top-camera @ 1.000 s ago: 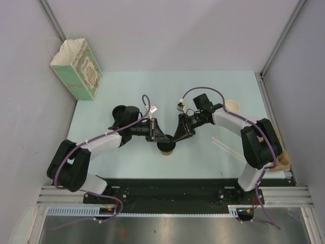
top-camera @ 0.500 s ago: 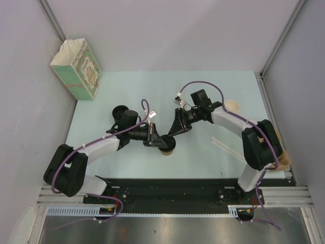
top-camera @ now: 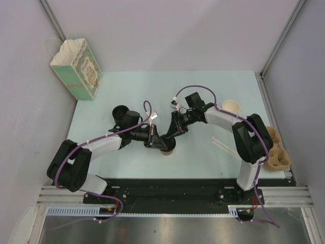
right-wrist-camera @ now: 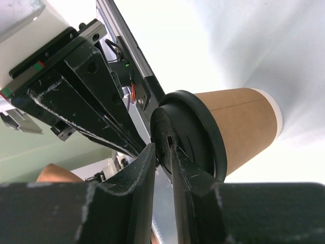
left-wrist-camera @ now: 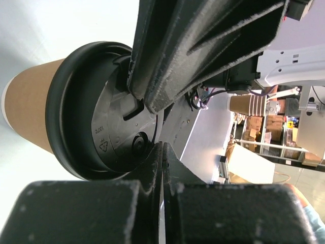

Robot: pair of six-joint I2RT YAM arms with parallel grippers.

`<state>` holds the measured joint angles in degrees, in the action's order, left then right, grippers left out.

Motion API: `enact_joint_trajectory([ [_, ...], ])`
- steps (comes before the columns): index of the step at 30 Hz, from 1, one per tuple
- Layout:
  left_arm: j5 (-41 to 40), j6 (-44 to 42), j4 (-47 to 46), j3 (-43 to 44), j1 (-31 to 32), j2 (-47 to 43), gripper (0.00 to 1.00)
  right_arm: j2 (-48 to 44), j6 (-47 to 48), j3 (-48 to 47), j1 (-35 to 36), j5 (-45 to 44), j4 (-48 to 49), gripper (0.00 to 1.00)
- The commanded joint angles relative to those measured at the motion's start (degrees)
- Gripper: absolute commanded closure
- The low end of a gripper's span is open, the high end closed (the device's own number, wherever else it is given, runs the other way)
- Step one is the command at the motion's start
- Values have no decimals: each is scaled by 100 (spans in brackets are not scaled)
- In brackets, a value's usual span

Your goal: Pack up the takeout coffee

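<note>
The takeout coffee (top-camera: 168, 151), a tan kraft cup with a black lid, stands upright at the table's middle. It fills the left wrist view (left-wrist-camera: 30, 107) and the right wrist view (right-wrist-camera: 238, 122). My left gripper (top-camera: 160, 143) is shut and empty, with its tips (left-wrist-camera: 162, 146) against the lid's near edge. My right gripper (top-camera: 170, 136) reaches down onto the lid from the other side. Its fingers (right-wrist-camera: 162, 152) are nearly closed, with nothing pinched between them yet. Both grippers hide most of the lid from above.
A green-and-cream paper bag (top-camera: 76, 68) stands open at the far left corner. A low black stack of lids (top-camera: 120, 111) sits behind my left arm. Lidless tan cups (top-camera: 231, 106) stand at the right. A brown cup carrier (top-camera: 275, 155) lies at the right edge.
My right gripper has moved left and farther back over the cup, and its elbow has swung left, uncovering the cup carrier. The left gripper shifted slightly. The cup stays in place.
</note>
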<state>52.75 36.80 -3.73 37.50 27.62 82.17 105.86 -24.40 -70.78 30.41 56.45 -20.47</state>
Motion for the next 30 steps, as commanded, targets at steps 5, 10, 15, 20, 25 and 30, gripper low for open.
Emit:
enact_joint_trajectory([
  [5,-599,-393,311,3,-11,308,100,408,128,-173,-106,-538,-237,80],
  [10,-784,-401,329,-14,-11,528,100,567,252,-173,-80,-696,-475,83],
  [15,-880,-410,504,-49,-28,721,100,681,322,-173,-106,-775,-581,85],
  [20,-1021,-375,504,-120,-46,809,100,743,340,-137,-115,-740,-634,86],
  [25,-1074,-384,531,-128,-55,827,100,629,392,-111,-10,-644,-634,88],
  [30,-583,-314,242,99,-37,537,100,304,533,-120,210,-486,-520,88],
])
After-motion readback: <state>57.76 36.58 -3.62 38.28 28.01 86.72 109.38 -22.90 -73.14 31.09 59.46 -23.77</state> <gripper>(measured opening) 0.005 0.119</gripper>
